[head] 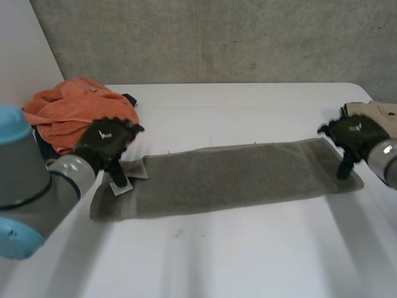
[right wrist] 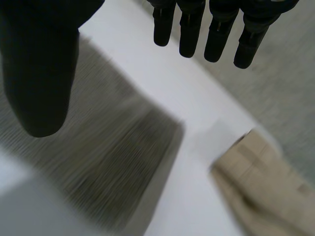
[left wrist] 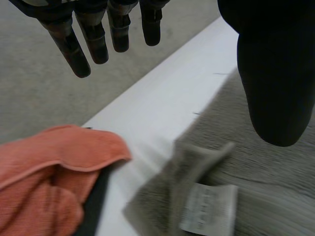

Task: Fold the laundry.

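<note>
On the table (head: 248,105) lies a long fuzzy towel (head: 236,177).

A long grey-green towel (head: 217,177) lies flat, its white label (head: 121,186) showing at one end. An orange cloth (head: 74,112) sits crumpled near that end, a beige garment (head: 372,112) near the other.

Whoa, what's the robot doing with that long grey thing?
It is folding laundry. A long grey towel lies stretched flat on the white table. The left hand is over one end, by a turned-up corner with a white label, and the right hand is at the other end. Both hands are open, gripping nothing. An orange cloth and a beige garment lie off to the sides.
</note>
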{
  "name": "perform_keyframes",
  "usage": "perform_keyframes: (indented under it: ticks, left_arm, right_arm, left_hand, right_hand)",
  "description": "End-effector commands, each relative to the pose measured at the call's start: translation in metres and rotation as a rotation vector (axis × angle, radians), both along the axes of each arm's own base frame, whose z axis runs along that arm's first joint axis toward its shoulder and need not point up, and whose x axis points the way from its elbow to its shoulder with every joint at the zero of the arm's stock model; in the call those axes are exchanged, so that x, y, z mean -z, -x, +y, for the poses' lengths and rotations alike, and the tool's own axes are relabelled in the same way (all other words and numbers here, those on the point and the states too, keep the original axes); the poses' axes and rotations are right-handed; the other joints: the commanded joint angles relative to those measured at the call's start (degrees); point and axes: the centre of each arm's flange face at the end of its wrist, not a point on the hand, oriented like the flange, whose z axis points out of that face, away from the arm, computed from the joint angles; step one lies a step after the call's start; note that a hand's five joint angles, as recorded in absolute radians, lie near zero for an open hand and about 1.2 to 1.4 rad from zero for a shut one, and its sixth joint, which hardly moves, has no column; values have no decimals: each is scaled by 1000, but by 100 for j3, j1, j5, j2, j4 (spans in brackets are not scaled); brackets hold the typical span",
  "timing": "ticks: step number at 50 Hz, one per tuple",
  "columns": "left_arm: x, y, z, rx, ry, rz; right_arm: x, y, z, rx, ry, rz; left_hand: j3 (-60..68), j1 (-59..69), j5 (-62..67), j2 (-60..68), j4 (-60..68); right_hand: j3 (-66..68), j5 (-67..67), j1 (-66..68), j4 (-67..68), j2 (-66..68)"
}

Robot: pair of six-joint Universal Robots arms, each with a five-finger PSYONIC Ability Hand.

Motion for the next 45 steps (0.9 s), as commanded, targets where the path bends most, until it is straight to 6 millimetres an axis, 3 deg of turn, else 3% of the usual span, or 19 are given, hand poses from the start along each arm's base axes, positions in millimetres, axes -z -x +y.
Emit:
perform_keyframes:
  ticks: [1, 7, 12, 16, 18, 24, 34, 36, 38, 42, 45]
  left_arm:
    - [36, 0, -10, 24, 4, 3]
    - [54, -2, -40, -9, 34, -10]
    - [72, -9, -84, -80, 81, -68]
    - [61, -25, -111, -209, 146, -119]
    - [53, -31, -115, -253, 161, -121]
    - [22, -24, -95, -237, 179, -53]
    - [10, -15, -61, -141, 194, 11]
    - [10, -14, -56, -135, 202, 16]
    - [9, -13, -54, -132, 211, 19]
    - [5, -12, -50, -125, 233, 26]
    - [-3, -12, -47, -125, 252, 32]
  right_arm:
    - [35, 23, 1, 10, -14, 27]
    - [42, 22, 4, 10, 12, 21]
    - [42, 20, 3, 17, 45, -8]
    - [40, 19, 1, 17, 72, -15]
    - [40, 19, 1, 18, 76, -10]
    - [46, 24, -2, 20, 70, 12]
    - [71, 30, -8, 11, 35, 73]
    - [77, 32, -12, 12, 32, 81]
    - [77, 35, -17, 23, 49, 85]
    - [68, 58, -33, 157, 122, 108]
    - [51, 86, -42, 312, 184, 138]
  left_hand:
    - [-240, -87, -291, -194, -183]
    - [-240, -87, -291, -194, -183]
    - [-240, -87, -291, -194, -183]
    - [-240, -87, -291, -194, -183]
    - [-240, -87, -291, -194, -183]
    - [-240, -87, -291, -194, -183]
    - [-240, -87, -291, -194, -183]
    - [-240, -87, -291, -194, -183]
    - [-240, -87, -291, -194, -183]
    - [-240, -87, -291, -194, -183]
    - [-240, -87, -291, -194, -183]
  right_hand:
    - [449, 404, 477, 450, 447]
    - [903, 858, 931, 903, 900]
    - [1122, 1077, 1150, 1123, 1120]
    - [1139, 1094, 1167, 1139, 1137]
    - [1139, 1094, 1167, 1139, 1137]
    - [1139, 1094, 1167, 1139, 1136]
    - [1659, 1614, 1687, 1660, 1657]
    - [2748, 2703, 2776, 2748, 2746]
    - [5866, 5820, 5893, 5866, 5863]
    - [6238, 6193, 6266, 6238, 6236]
    - [6238, 6193, 6266, 6238, 6236]
